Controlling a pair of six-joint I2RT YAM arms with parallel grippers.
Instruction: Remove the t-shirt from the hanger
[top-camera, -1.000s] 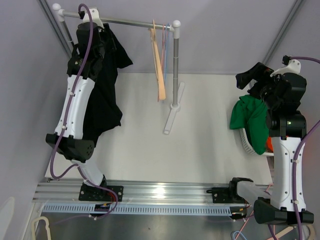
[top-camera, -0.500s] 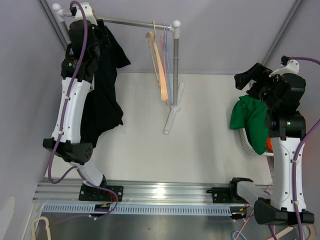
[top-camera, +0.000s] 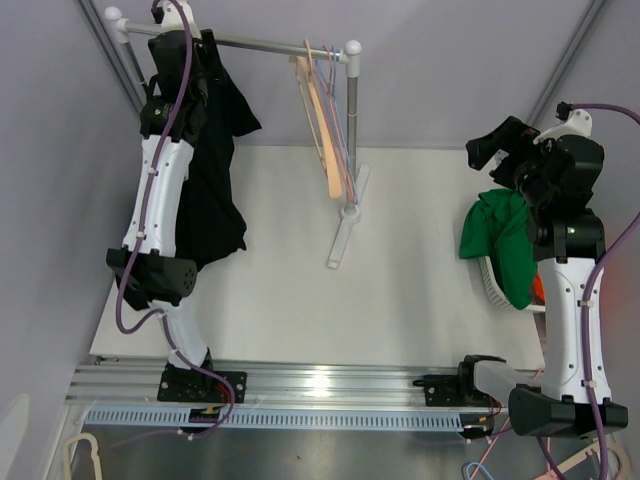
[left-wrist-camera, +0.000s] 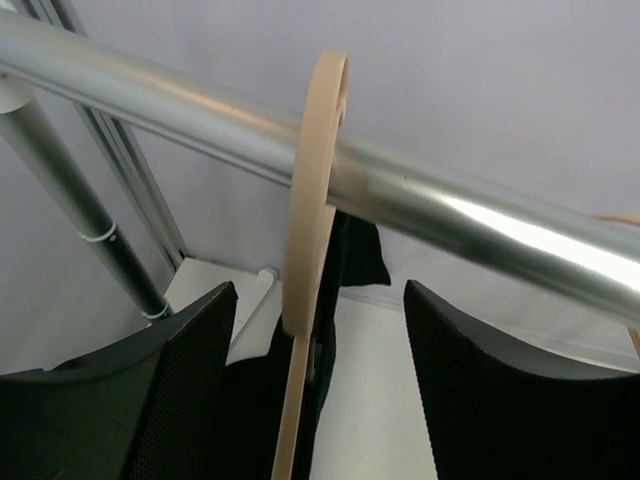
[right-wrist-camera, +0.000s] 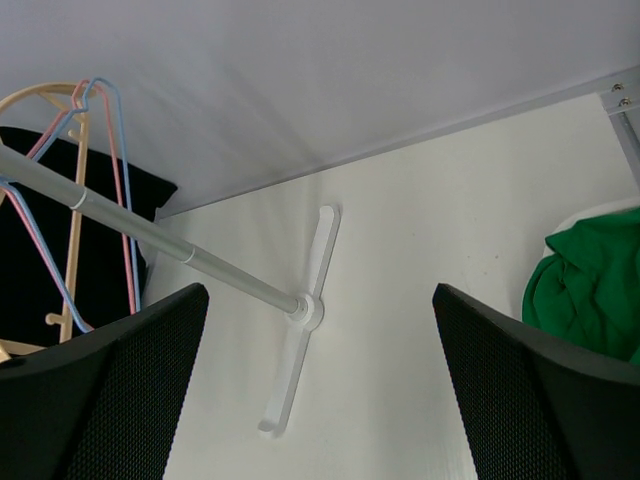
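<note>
Our left gripper (left-wrist-camera: 318, 300) stands open, its two dark fingers (left-wrist-camera: 170, 390) on either side of the wooden hanger hook (left-wrist-camera: 315, 180), touching nothing that we can see. The hook sits straight ahead between the jaws, edge-on to us, its long axis running up and over the rail (left-wrist-camera: 480, 215), which crosses it slantwise. Below the hook the black t-shirt (top-camera: 215, 190) hangs down from the rail's left end, partly behind our left arm in the top view. We judge the left arm to be the one for the grip: the right gripper (top-camera: 490, 150), also open, is well apart, above the green cloth (top-camera: 505, 240) draped over the basket (top-camera: 492, 285).

Against a second ago, our left wrist has shifted a little and now sits up at the rail. The spare hangers (top-camera: 325, 140) near the rail's right end have swung outward. The right gripper has barely moved. The shirt hangs much as it did.
</note>
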